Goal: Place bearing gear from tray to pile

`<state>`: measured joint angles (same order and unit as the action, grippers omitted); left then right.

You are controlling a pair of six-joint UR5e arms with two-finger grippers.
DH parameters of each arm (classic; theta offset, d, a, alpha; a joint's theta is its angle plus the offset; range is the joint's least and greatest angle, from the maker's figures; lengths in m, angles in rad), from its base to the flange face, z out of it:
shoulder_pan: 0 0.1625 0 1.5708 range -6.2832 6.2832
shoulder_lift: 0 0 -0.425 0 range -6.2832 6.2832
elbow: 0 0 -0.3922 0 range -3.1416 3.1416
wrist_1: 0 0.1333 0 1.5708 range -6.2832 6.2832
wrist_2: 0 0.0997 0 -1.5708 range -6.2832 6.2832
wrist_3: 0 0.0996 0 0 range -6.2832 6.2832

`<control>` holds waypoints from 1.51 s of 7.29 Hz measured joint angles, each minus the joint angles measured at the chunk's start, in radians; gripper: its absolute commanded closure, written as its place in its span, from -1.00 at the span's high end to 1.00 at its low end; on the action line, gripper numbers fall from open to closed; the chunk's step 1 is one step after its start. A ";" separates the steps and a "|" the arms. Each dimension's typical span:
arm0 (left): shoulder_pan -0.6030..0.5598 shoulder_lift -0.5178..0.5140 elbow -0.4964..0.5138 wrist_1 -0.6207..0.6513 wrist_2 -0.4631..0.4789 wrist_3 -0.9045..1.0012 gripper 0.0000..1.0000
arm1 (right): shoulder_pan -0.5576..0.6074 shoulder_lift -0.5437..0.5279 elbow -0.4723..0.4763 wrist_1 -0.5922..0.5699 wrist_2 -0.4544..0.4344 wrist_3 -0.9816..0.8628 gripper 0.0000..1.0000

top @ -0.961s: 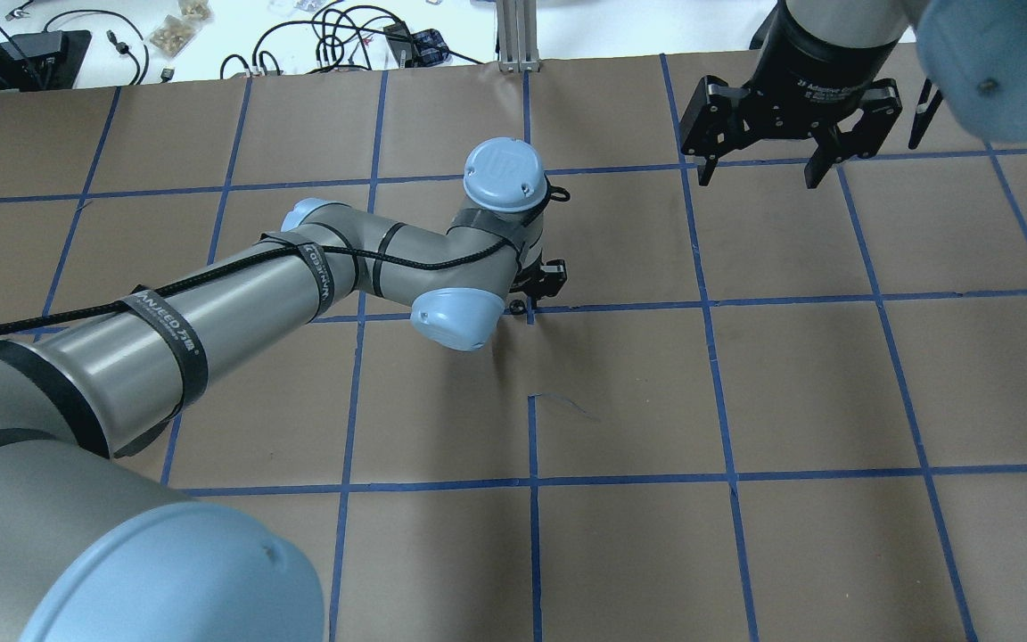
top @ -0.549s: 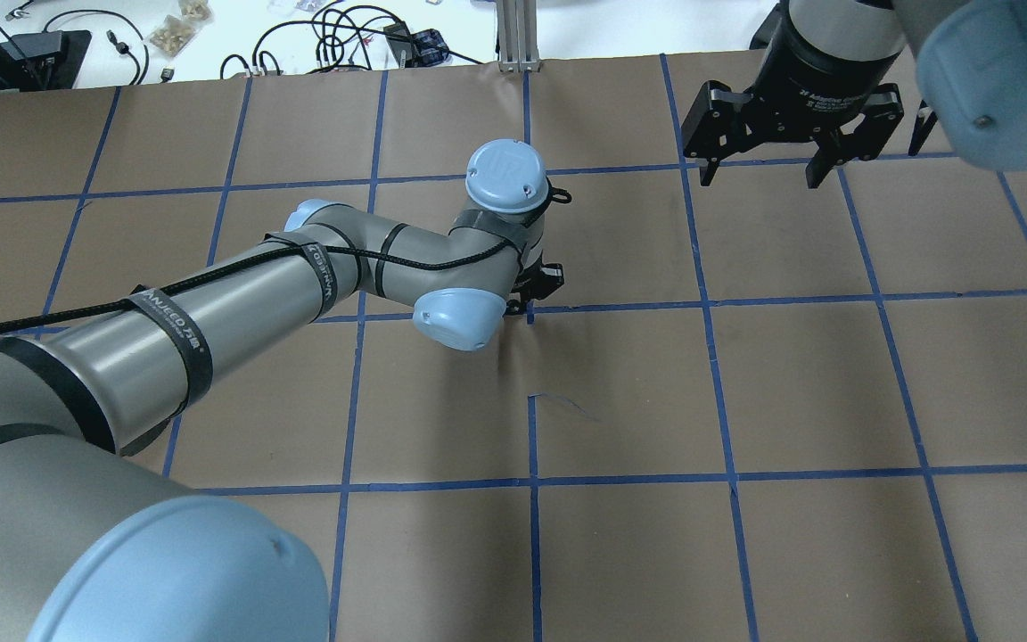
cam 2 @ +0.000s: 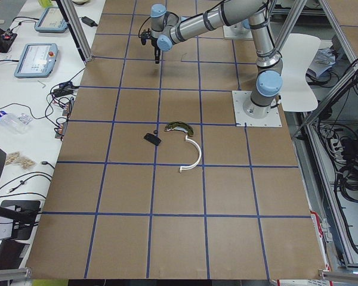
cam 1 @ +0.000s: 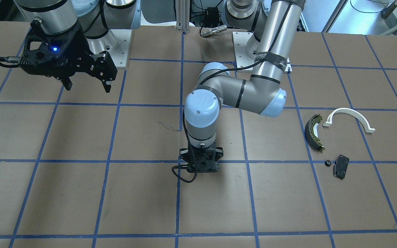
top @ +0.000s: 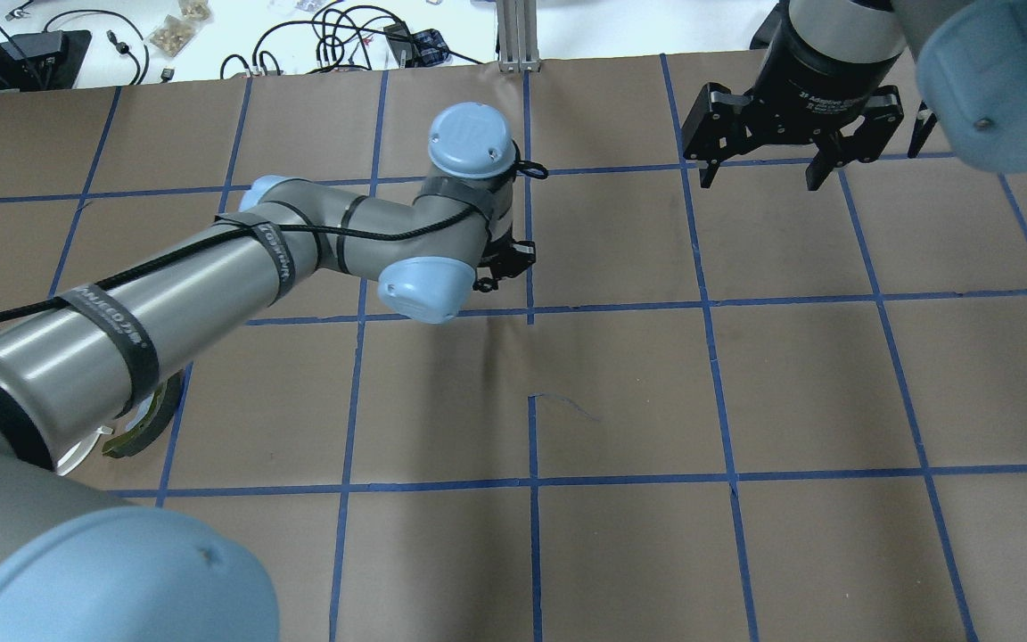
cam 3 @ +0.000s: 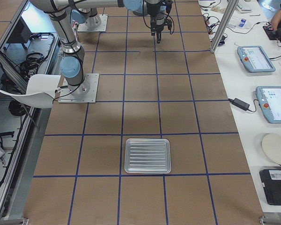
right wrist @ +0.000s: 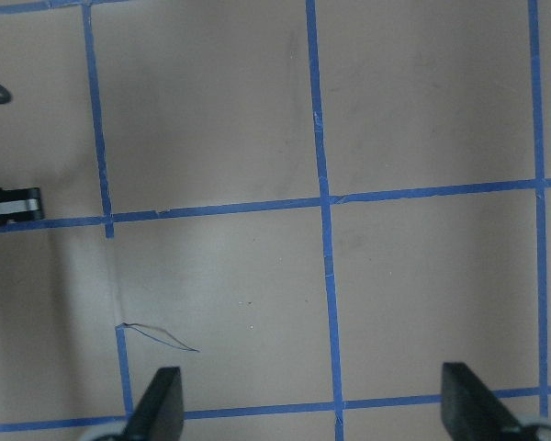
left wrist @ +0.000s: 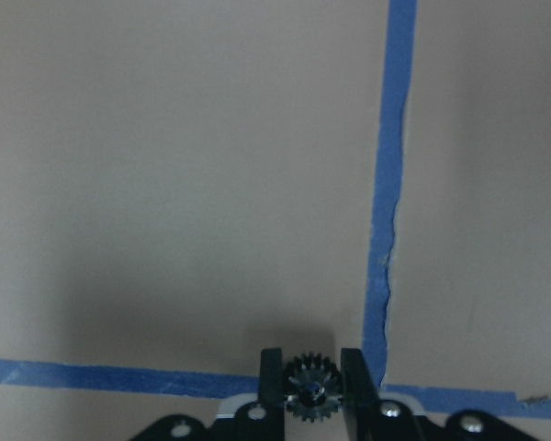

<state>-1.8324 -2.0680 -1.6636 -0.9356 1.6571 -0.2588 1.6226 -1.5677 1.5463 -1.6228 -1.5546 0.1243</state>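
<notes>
**Bearing gear point(left wrist: 312, 393) pinched in the left gripper point(left wrist: 312, 366), pile point(cam 1: 315, 136) not reached yet**

Front-facing view: the left gripper points straight down over a blue tape line point(cam 1: 115, 160) mid-table. The pile is well off at its 3 o'clock. It's a brake shoe point(cam 1: 312, 127), a white arc point(cam 1: 348, 113) at the shoe's 2 o'clock and a black plate point(cam 1: 341, 166) at its 5 o'clock. A tiny dark bit point(cam 1: 327, 163) sits just beside the plate. The right gripper point(cam 1: 88, 86) hangs at 10 o'clock, spread wide with nothing in it.

Overhead: only the shoe and a bit of the white arc peek out under the left arm point(top: 210, 276), at 8 o'clock.

Left side view: the pile looks loose, its parts near each other. Can't tell if any touch.

Right side view: the tray point(cam 3: 147, 155) lies toward 6 o'clock, well apart from both arms.

Left wrist cam: the gear is small, dark and toothed, clamped across its teeth at 6 o'clock. My guess is it's stiff and light. Teeth give thin contact though, so it could swivel or pop free. I'd let go low so it doesn't roll.

Right wrist cam: fingers apart at 7 and 5 o'clock, with only brown table cover point(right wrist: 422, 303) between.
</notes>
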 measured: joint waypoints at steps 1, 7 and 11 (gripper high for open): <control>0.106 0.046 -0.010 -0.047 0.012 0.130 -1.00 | 0.000 0.000 0.000 -0.001 0.005 0.000 1.00; 0.737 0.212 -0.223 0.012 0.049 0.929 -1.00 | 0.001 -0.019 0.009 0.000 0.004 0.002 1.00; 0.976 0.159 -0.264 0.131 -0.030 1.205 -0.49 | 0.002 -0.021 0.011 -0.001 0.011 0.002 1.00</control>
<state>-0.8567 -1.9093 -1.9277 -0.8045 1.6268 0.9464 1.6244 -1.5889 1.5569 -1.6234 -1.5440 0.1264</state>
